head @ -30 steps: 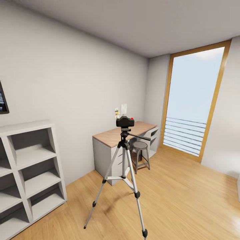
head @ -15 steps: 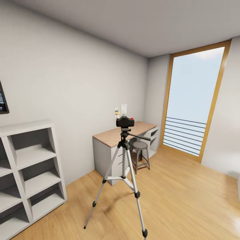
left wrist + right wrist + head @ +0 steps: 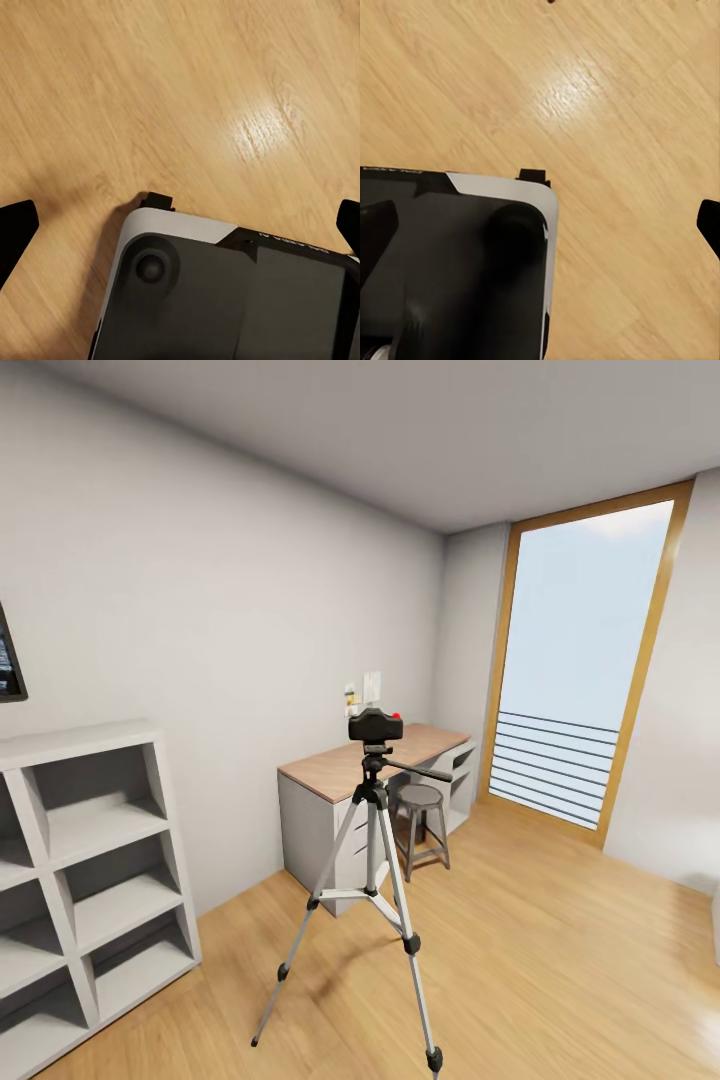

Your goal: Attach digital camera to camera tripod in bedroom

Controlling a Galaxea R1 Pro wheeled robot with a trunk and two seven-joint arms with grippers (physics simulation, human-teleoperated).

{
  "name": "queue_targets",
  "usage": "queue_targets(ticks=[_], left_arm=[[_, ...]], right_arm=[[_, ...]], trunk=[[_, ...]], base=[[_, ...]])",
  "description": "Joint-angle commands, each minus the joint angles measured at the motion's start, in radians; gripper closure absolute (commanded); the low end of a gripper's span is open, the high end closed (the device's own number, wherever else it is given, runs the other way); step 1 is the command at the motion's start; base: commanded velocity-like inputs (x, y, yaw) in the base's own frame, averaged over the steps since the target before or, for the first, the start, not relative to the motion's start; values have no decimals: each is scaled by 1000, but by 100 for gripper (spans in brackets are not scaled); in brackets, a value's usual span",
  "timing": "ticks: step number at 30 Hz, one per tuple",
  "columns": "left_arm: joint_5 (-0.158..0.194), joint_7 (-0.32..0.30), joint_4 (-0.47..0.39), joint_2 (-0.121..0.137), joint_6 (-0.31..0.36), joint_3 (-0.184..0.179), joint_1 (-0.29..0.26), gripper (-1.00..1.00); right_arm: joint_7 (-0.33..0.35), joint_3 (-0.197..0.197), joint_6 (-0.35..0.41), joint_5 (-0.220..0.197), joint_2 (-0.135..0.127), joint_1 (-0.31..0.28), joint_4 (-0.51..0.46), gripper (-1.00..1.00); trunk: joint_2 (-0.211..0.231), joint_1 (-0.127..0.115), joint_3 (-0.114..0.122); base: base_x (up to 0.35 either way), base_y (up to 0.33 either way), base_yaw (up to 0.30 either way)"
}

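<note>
Black digital camera (image 3: 375, 725) tops camera tripod (image 3: 372, 880), before desk (image 3: 375, 760) and stool (image 3: 420, 797); both claws gape empty.

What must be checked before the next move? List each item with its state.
1. Digital camera sits on top of the camera tripod head: ok.
2. Camera locked to the mount: cannot tell.
3. Tripod upright, legs spread on the floor: ok.
4. Left hand open, holding nothing, pointing at the floor: ok.
5. Right hand open, holding nothing: ok.
</note>
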Motion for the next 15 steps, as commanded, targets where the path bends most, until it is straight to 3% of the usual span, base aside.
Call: queue_targets(ticks=[1,15], left_arm=[[8,4,0,0,-2,-9,0,-100],[8,3,0,0,-2,-9,0,-100]], right_arm=[[2,2,-5,4,0,-1,2,-100],[2,-5,-6,-1,13,-1,-2,-100]], trunk=[[-1,0,0],[-1,0,0]], base=[[0,0,0],[0,0,0]])
